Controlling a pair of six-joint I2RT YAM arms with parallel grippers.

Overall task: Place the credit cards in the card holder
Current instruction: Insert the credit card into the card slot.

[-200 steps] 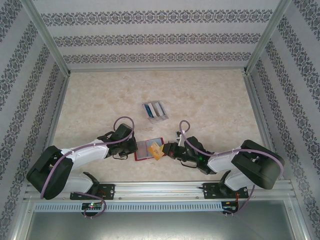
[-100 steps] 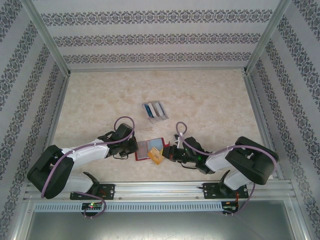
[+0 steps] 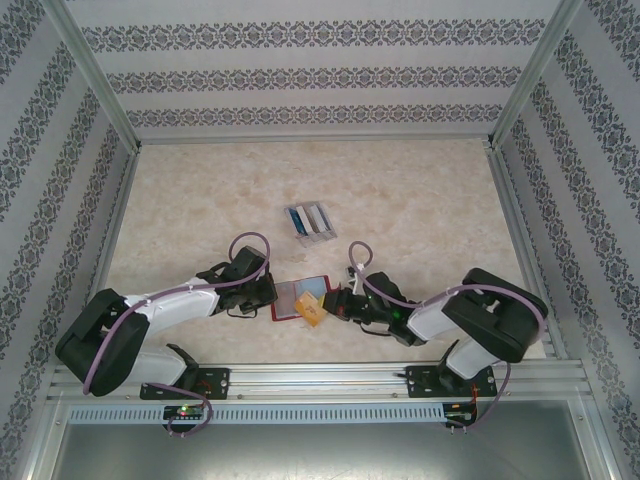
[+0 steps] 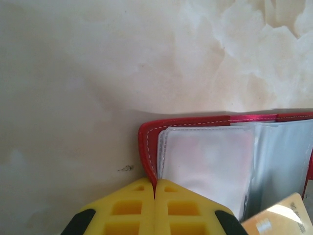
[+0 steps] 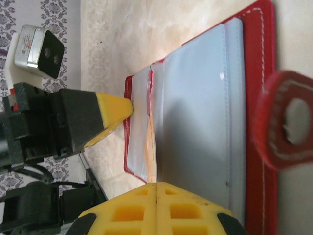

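1. An open card holder [image 3: 293, 297] lay flat at the near middle of a cream, marble-patterned worktop [image 3: 200, 210], between the two arms. It was red and leather-like, with pale stitching along its rounded edges and glossy, greyish clear pockets [image 4: 210, 161] inside.
2. A round red snap tab [image 5: 286, 125] with a hole at its centre stuck out from one short edge. It looked blurred in the right wrist view.
3. The left hand [image 4: 154, 193] had yellow, waffle-moulded fingertips. They were pressed together on the holder's red stitched edge, just beside a rounded corner.
4. The right hand [image 5: 156, 188], yellow-tipped likewise, was clamped on a thin, stiff orange card [image 3: 313, 311].
5. Seen edge-on from the right wrist, the orange card ran in among the clear pockets. Whether its tip sat inside one could not be told.
6. From the left wrist, the orange card showed a pale patch and faint print, too blurred to read.
7. Farther back, well apart from the holder, a clear slotted tray [image 3: 310, 222] held blue and pale cards [image 3: 300, 218] side by side.
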